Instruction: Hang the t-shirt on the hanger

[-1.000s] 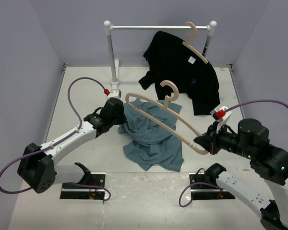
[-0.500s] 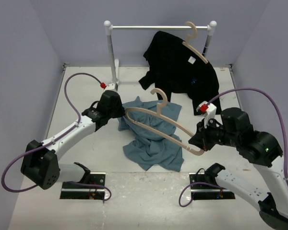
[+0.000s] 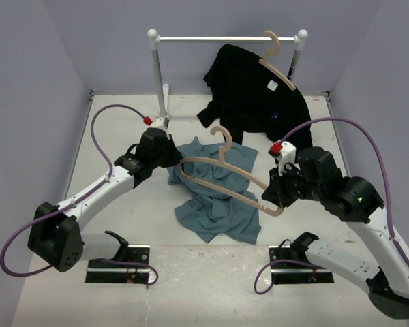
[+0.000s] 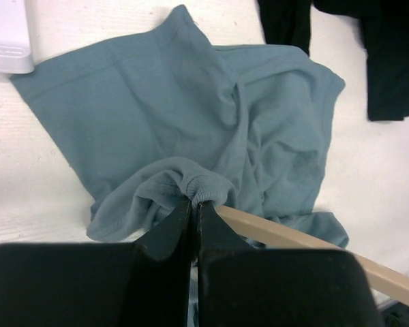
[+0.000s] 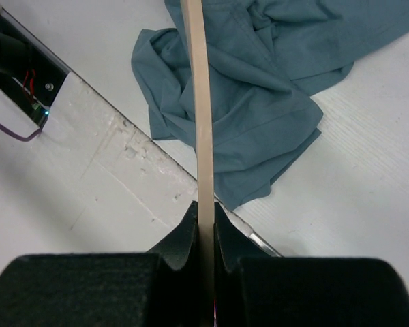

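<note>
A: T-shirt (image 4: pixel 157 116): where?
B: Crumpled heap, mid-table (image 3: pixel 123 122), slate blue. Most of it lies flat on the surface. One ribbed edge is lifted at its 10 o'clock corner.

A: What lifts it?
B: Left gripper (image 4: pixel 193 204), clenched on that ribbed fold. The fabric bunches right at the fingertips, jaws pressed together.

A: Hanger (image 5: pixel 198 116)?
B: Pale wood, raised over the shirt. It runs from about 10 o'clock to 4 o'clock across the heap, hook toward 12. Its right end is clamped in the right gripper (image 5: pixel 203 208), jaws tight on the thin bar. Its left end reaches the pinched fold, just beside the left fingers. Cannot tell whether the tip sits inside the cloth or only against it.

A: Arms?
B: Left arm comes in from 8 o'clock, right arm from 4 o'clock. The grippers are at opposite ends of the hanger, well apart.

A: Surroundings?
B: Black shirt (image 3: pixel 259 102) at 1 o'clock from the heap, draped on a second hanger (image 3: pixel 276 65). That one hooks over a white rail (image 3: pixel 225 39) at the far edge. The black hem hangs near the blue shirt's far corner; contact not clear from the top view.
</note>
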Robot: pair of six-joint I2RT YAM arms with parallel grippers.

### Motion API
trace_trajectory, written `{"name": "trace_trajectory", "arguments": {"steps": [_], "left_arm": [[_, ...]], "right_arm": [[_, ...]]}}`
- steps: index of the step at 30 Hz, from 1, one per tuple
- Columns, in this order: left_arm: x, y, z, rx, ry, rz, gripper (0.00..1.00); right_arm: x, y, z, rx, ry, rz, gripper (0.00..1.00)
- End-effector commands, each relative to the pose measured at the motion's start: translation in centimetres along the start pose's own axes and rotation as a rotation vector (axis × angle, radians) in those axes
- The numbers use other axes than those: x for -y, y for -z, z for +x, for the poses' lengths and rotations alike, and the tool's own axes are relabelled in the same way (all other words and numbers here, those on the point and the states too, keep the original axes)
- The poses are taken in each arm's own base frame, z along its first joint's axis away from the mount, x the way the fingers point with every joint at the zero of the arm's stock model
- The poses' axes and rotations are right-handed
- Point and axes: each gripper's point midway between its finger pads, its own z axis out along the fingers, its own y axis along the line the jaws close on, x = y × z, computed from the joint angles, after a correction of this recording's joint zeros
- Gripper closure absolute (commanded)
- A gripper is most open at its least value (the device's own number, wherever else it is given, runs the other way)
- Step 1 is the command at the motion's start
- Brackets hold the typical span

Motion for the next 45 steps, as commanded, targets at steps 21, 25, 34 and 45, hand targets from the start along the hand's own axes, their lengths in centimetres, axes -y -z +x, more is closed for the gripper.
{"name": "trace_trajectory", "arguments": {"steps": [21, 25, 34, 45], "left_arm": [[10.4, 10.5, -8.3, 0.147, -0.165, 0.361, 1.00], [12.7, 14.0, -8.2, 0.135, -0.258, 0.468, 1.00], [15.6, 18.3, -7.6, 0.114, -0.394, 0.530, 1.00], [8.8, 18.3, -12.4, 0.195, -0.394, 0.032, 1.00]], "right_arm": [[-5.8, -8.6, -7.2, 0.385, 0.120, -0.155, 1.00], [-5.7, -8.3, -10.1, 0.592, 0.108, -0.156, 1.00], [-5.6, -10.4, -13.2, 0.736, 0.136, -0.150, 1.00], [-5.6, -7.8, -12.6, 0.975, 0.126, -0.287, 1.00]]}}
